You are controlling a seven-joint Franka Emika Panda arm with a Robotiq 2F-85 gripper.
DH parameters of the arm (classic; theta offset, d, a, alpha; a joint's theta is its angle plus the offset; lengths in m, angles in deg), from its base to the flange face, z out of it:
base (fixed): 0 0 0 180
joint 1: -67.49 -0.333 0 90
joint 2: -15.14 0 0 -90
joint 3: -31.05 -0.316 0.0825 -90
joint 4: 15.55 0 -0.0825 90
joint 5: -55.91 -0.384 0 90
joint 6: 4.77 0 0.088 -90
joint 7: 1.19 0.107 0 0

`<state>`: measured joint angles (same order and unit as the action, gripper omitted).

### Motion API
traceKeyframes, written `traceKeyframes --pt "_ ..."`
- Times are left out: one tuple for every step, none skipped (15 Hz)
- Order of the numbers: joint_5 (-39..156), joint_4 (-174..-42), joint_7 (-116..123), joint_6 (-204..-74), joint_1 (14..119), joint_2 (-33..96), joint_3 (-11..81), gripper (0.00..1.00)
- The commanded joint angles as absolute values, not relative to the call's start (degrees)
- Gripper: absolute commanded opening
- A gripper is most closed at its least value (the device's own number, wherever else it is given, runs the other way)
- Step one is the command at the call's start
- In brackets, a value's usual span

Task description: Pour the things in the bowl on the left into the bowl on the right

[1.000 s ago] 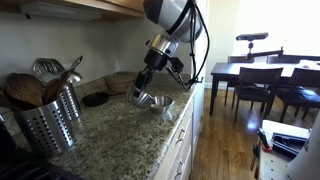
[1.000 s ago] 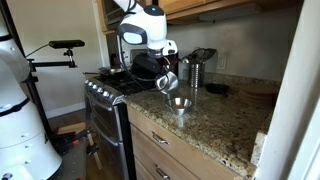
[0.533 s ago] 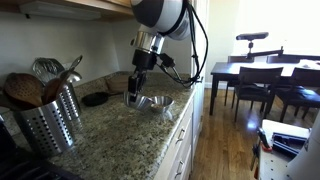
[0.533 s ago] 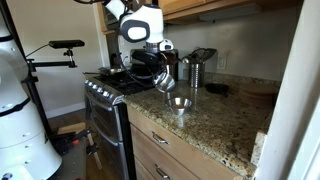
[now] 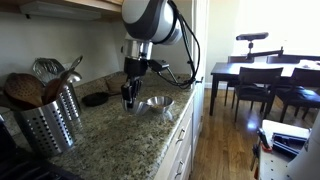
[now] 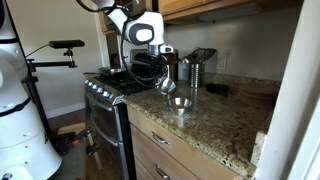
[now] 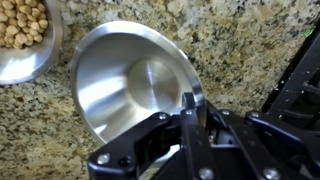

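Claw [image 7: 189, 112] is pinching the near rim of the empty steel bowl [image 7: 130, 85], jaws narrow on it. Bowl is hanging low over the worktop [image 7: 240, 40], just beside the nut-filled bowl [image 7: 22, 35], which is lying beyond its far edge from the claw. Pour prob. done; set-down's next.

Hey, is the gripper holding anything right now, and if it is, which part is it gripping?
Yes. In the wrist view the gripper is shut on the empty steel bowl, pinching its rim on the side nearest the camera.
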<state>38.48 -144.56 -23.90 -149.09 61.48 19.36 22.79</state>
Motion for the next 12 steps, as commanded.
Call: traceKeyframes --pt "42.35 -141.59 -18.88 -146.05 61.09 21.81 22.72 0.08" --pt "42.96 -141.1 -18.32 -145.57 61.07 22.4 22.6 0.08" --pt "43.79 -140.41 -17.64 -145.0 60.95 23.05 22.44 0.08" --pt "44.36 -139.83 -17.1 -144.41 60.9 23.59 22.29 0.08" --pt "45.3 -139.1 -16.33 -143.83 60.66 24.14 22.05 0.08" --pt "46.06 -138.46 -15.84 -143.19 60.51 24.66 21.87 0.08" --pt "47.25 -137.73 -14.93 -142.43 60.16 25.27 21.66 0.08" --pt "48.73 -137.14 -13.56 -141.91 59.79 25.7 21.64 0.08" --pt "49.95 -136.44 -12.62 -141.25 59.35 26.37 21.54 0.08" --pt "50.8 -135.86 -11.9 -140.57 59.01 26.89 21.41 0.08" --pt "51.51 -135.23 -11.31 -139.96 58.65 27.6 21.24 0.08" --pt "51.84 -134.68 -11.06 -139.47 58.45 28.17 21.0 0.08"
